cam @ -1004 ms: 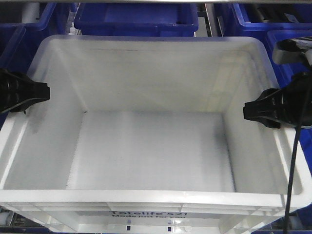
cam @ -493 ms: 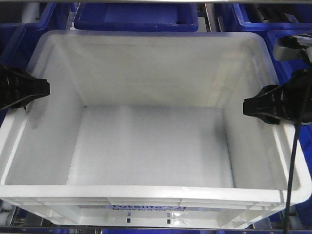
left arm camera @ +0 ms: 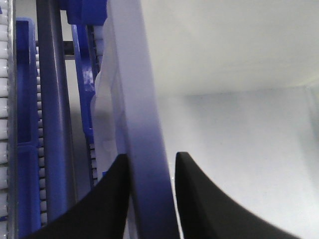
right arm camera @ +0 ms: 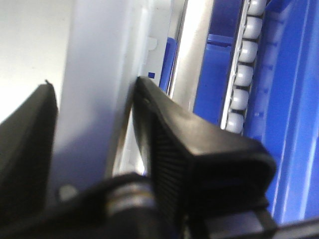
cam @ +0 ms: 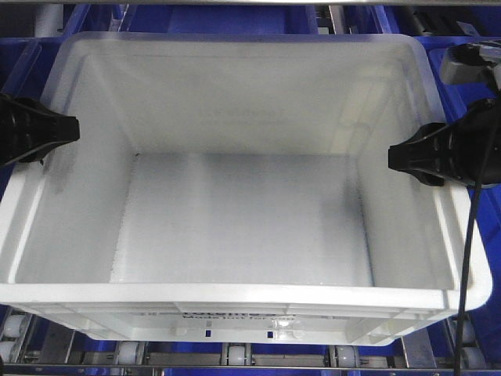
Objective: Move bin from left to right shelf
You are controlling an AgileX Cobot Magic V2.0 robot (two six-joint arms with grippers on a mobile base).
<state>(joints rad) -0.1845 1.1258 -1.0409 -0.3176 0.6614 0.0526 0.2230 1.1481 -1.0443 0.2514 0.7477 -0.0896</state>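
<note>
Astride bin (cam: 235,296) rims in wrist views, left gripper (left arm camera: 152,167), right gripper (right arm camera: 94,104) clamped tight

From where I stand, the only lettering to be found is a faint line of dark print (cam: 227,317) on the near outer wall of the white bin (cam: 235,296), down at six o'clock in the front view, just under the thick rim. It is seen at so steep a slant and is so blurred that I cannot make out a single word or number, and the two or three small dark marks below it are too tiny to tell. Neither wrist view shows anything legible.
</note>
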